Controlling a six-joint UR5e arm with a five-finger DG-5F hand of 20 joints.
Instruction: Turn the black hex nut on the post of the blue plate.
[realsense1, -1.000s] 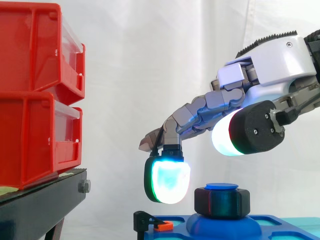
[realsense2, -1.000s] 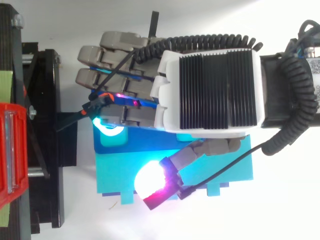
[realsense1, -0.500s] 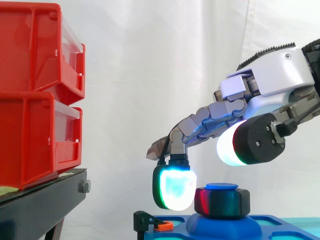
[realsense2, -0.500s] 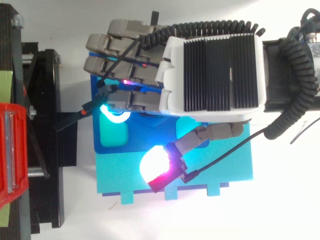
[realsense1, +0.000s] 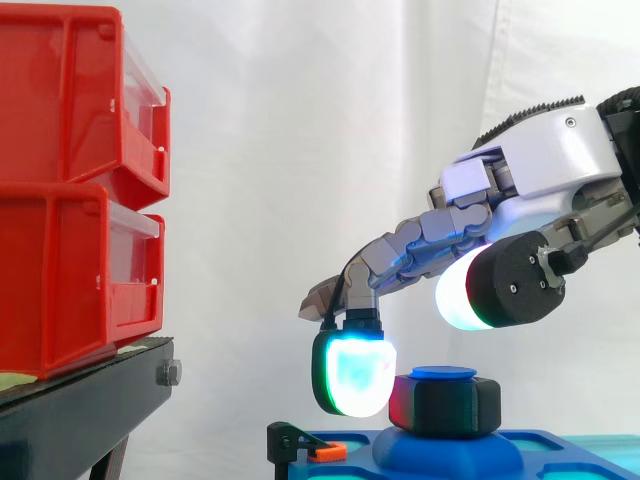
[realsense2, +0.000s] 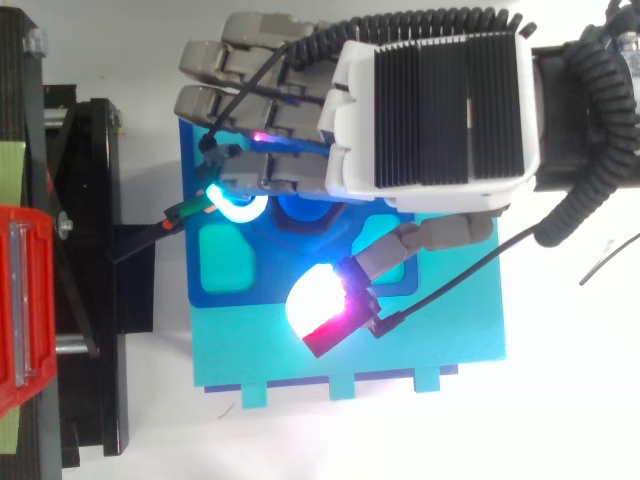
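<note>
Hand (realsense1: 545, 165) reached in from the right of the side view, its palm tipped downward and its fingers stretched down and to the left over the blue plate (realsense1: 560, 450). The fingers were loosely bent at their ends and gripped nothing. One fingertip (realsense1: 352, 373), glowing cyan and white, hung just beside the left face of the black hex nut (realsense1: 445, 405); whether it touched the nut could not be told. The thumb pad (realsense1: 460, 292), lit white with a red edge, sat above the nut and apart from it.

The nut stood on the post (realsense1: 443, 372), whose blue cap showed just over it, on a raised blue dome at the middle of the plate. From above, the back of the hand (realsense2: 430, 100) covered the far part of the plate (realsense2: 240, 350), the fingers lay side by side toward the left, and the thumb pad (realsense2: 315, 305) pointed out over the paler near part.

A small black clip with an orange tab (realsense1: 305, 447) sat at the plate's left edge.

Two red bins (realsense1: 60, 200) were stacked at the left on the black stand (realsense1: 90, 410), well apart from the hand. Their clear fronts faced right, and what they held could not be made out. A paler pocket (realsense2: 228, 265) was sunk into the plate near its left side.
</note>
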